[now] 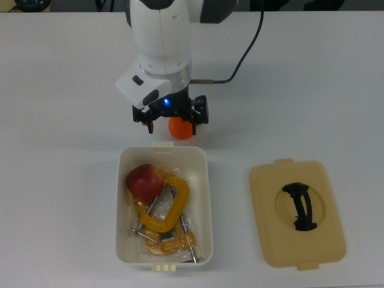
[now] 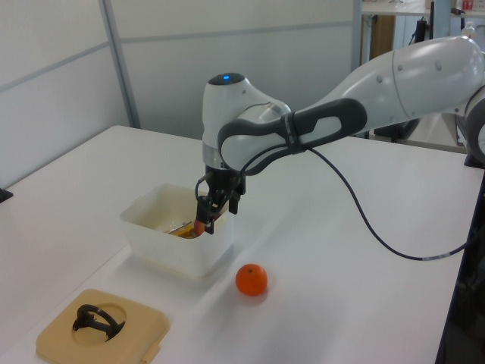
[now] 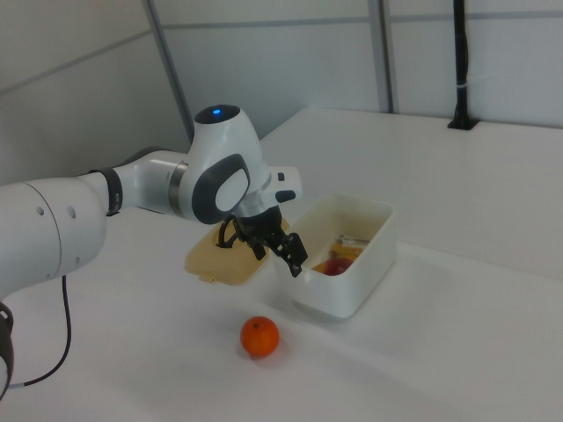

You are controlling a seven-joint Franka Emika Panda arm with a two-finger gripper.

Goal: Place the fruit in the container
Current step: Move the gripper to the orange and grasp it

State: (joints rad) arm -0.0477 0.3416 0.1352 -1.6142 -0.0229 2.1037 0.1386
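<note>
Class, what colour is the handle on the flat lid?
Black, on the tan lid; clearest in the top view.

In the top view my end effector [image 1: 171,117] covers the upper part of the tangerine [image 1: 180,129]. In the left view my gripper hides most of the apple. My arm's base is cut off by every picture's edge.

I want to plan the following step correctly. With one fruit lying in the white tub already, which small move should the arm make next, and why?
Probably lower the open black two-finger gripper around the bright orange tangerine. The dark red apple already lies in the white rectangular plastic tub on the yellow-orange metal clamps, while the tangerine sits on the white table beside the tub, under the gripper in the top view.
</note>
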